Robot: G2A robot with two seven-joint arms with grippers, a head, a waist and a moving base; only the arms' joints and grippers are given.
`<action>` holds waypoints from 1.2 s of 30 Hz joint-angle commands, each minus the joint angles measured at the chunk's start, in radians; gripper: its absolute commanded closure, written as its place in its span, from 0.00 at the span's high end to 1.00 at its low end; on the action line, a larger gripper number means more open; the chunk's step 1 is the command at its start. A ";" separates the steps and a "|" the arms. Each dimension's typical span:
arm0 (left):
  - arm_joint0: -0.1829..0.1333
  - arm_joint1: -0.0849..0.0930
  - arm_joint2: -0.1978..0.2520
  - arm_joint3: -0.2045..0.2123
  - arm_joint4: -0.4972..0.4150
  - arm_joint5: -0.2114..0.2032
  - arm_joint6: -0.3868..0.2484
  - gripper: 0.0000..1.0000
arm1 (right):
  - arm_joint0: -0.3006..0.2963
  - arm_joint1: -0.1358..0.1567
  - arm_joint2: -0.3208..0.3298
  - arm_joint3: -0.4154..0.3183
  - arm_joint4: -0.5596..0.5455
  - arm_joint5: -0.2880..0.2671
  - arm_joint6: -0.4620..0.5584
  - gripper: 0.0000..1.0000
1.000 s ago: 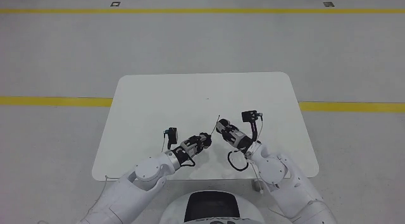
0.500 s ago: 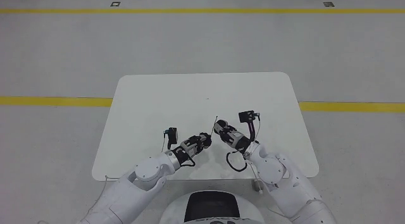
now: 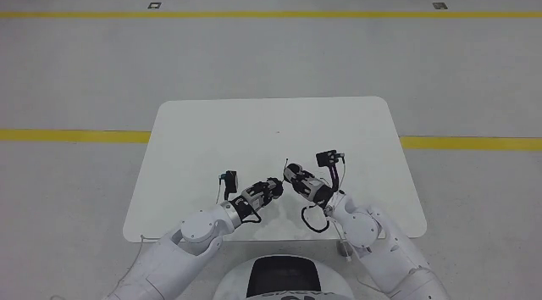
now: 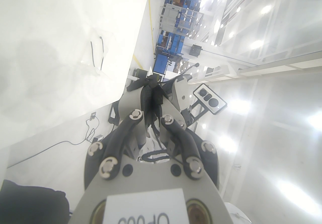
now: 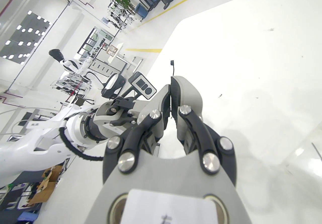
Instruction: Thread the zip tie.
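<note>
Zip tie [image 5: 172,66] sits pinched in my right gripper [image 5: 171,89], jaws clamped on the strap, its head end poking out past the fingertips, above the near part of the table [image 3: 339,122]. My left gripper [image 4: 151,84] is just beside it, fingers together; I can't tell whether anything is between them. Farther off, a clear bag [image 4: 96,53] with black ties in it lies on the table.

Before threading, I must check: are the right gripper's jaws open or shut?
Shut: the right gripper pinches the zip tie, whose head sticks out in front.
</note>
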 commanded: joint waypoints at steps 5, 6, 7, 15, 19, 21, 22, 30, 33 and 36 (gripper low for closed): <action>0.000 0.000 0.000 0.000 0.000 0.000 0.000 0.00 | -0.001 0.001 0.000 0.000 0.019 -0.015 -0.006 0.00; 0.000 0.000 0.000 0.000 0.000 0.000 0.000 0.00 | -0.001 0.002 0.000 -0.001 0.022 -0.018 -0.004 0.00; 0.000 0.000 0.000 0.000 0.000 0.000 0.000 0.00 | -0.001 0.002 0.000 0.000 0.024 -0.021 -0.002 0.00; 0.000 0.000 0.000 0.000 0.000 0.000 0.000 0.00 | 0.003 0.003 -0.015 -0.001 0.040 -0.022 0.001 0.00; 0.000 0.000 0.000 0.000 0.000 0.000 0.000 0.00 | 0.005 0.003 -0.020 0.000 0.045 -0.022 -0.006 0.00; 0.000 0.000 0.000 0.000 0.000 0.000 0.000 0.00 | 0.006 0.004 -0.022 0.000 0.045 -0.022 -0.007 0.00; 0.000 0.000 0.000 0.000 0.000 0.000 0.000 0.00 | 0.007 0.005 -0.022 0.002 0.043 -0.022 -0.006 0.00; 0.000 0.000 0.000 0.000 0.000 0.000 0.000 0.00 | 0.011 0.006 -0.028 0.009 0.032 -0.001 0.001 0.00; 0.000 0.000 0.000 0.000 0.000 0.000 0.000 0.00 | 0.007 0.007 -0.019 0.004 0.053 0.004 0.005 1.00; 0.000 0.000 0.000 0.000 0.000 0.000 0.000 0.00 | -0.005 0.014 0.006 -0.010 0.066 -0.011 0.011 1.00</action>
